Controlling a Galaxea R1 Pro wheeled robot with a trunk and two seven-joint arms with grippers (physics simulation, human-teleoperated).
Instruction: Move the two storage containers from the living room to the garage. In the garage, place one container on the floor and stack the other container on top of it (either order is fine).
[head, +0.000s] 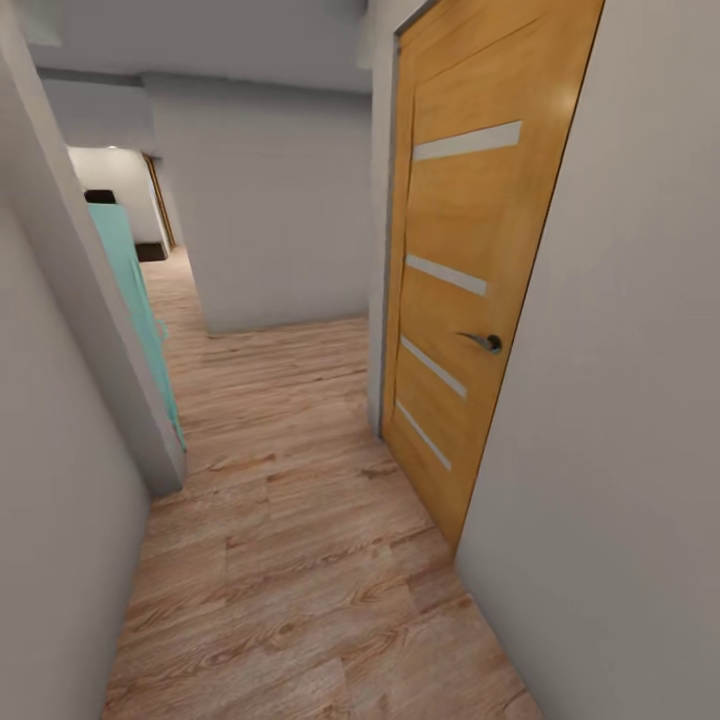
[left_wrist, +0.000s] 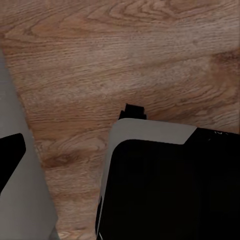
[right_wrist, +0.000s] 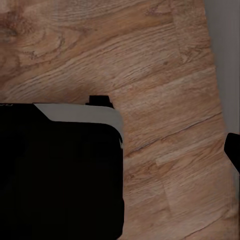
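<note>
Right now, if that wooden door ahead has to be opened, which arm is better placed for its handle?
Right, probably. The wooden door and its lever handle sit on the robot's right side; a grey wall lines the left.

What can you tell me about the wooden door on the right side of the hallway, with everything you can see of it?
The door looks like orange-brown wood with a smooth finish. Four narrow pale strips cross its face, one above another. A grey metal lever handle sits near its right edge. The door is shut, flush in its frame, set in the grey-white wall on the hallway's right. Its bottom edge meets the light wood plank floor.
</note>
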